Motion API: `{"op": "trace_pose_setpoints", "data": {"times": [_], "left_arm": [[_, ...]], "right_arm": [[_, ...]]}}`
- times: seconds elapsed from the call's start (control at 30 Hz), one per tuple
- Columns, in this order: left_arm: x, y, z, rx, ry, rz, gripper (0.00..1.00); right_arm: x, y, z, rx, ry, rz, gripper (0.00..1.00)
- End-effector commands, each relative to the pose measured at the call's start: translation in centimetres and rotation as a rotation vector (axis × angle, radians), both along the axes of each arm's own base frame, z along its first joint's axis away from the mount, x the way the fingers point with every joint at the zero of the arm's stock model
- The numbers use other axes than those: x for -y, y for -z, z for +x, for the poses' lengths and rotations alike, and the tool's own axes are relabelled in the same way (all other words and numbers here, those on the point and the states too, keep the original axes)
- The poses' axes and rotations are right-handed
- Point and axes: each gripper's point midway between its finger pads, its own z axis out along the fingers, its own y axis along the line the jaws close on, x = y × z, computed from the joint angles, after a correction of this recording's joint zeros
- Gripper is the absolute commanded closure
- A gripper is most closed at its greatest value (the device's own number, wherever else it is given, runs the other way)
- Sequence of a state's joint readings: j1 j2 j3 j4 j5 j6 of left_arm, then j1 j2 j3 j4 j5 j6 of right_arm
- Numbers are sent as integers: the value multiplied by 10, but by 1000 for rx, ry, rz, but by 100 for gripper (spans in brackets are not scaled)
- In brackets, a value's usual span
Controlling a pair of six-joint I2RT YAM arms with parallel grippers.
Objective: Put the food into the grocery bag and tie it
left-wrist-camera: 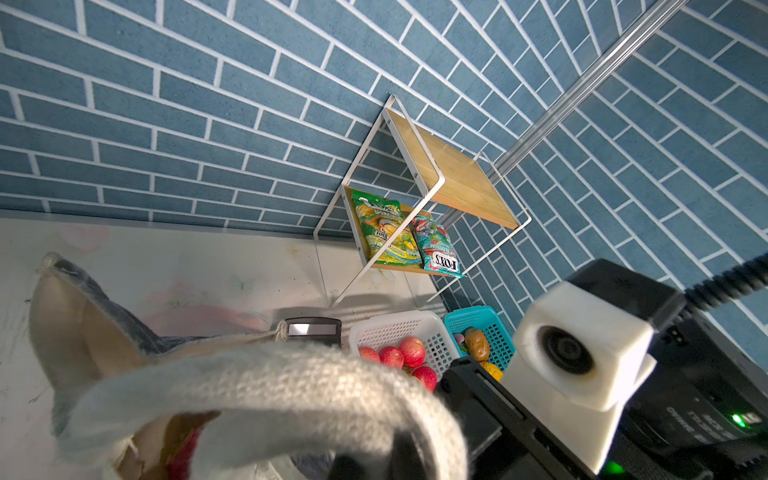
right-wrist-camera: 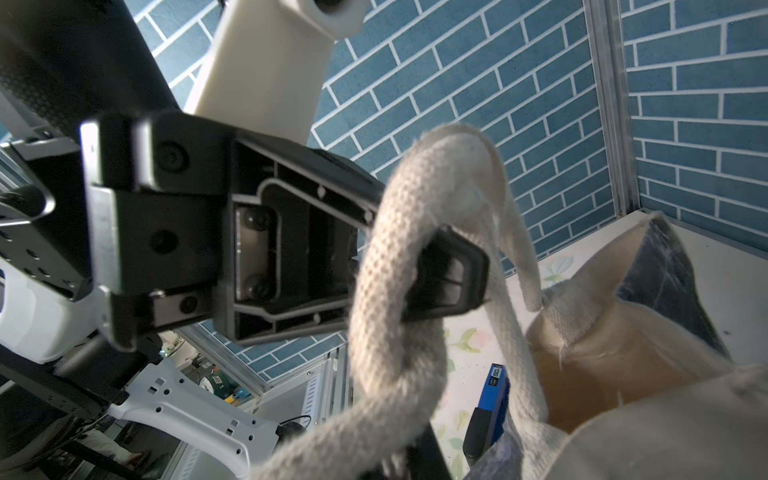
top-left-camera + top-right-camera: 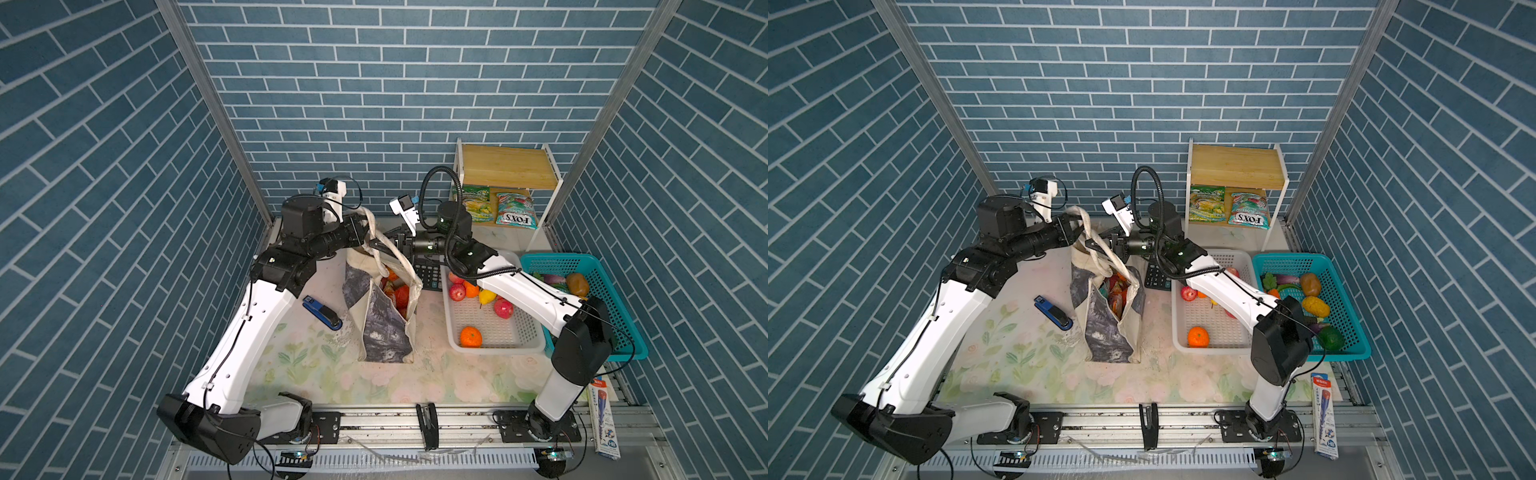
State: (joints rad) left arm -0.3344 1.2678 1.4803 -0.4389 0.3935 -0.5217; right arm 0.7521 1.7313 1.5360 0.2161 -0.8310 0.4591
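Grocery bag (image 3: 384,328) of cream canvas, upright on the floral worktop (image 3: 316,361) beneath both jaws.
Left gripper (image 2: 451,278) jaws press together on a coarse woven handle (image 2: 386,257) looped round their tip; right gripper (image 3: 380,246) jaws pinch the other strap (image 3: 401,261) beside them. Glossy red-orange food (image 3: 401,297) lies inside.

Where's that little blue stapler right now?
In both top views the blue stapler lies on the flowered table, close beside the grocery bag on its left, on the left arm's side of the scene.
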Motion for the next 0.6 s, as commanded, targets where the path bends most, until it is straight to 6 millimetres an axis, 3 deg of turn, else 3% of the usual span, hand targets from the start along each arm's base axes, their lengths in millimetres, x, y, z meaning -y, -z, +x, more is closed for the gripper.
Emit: {"op": "trace_pose_setpoints", "data": {"times": [0.0, 0.33, 0.57], "left_arm": [[-6, -19, -15, 68, 11, 6, 100], [-1, 11, -24, -57, 69, 47, 100], [-10, 34, -41, -152, 89, 130, 100]], "right_arm": [[19, 21, 22, 11, 130, -98, 100], [30, 24, 28, 54, 205, -136, 100], [40, 20, 36, 110, 288, -158, 100]]}}
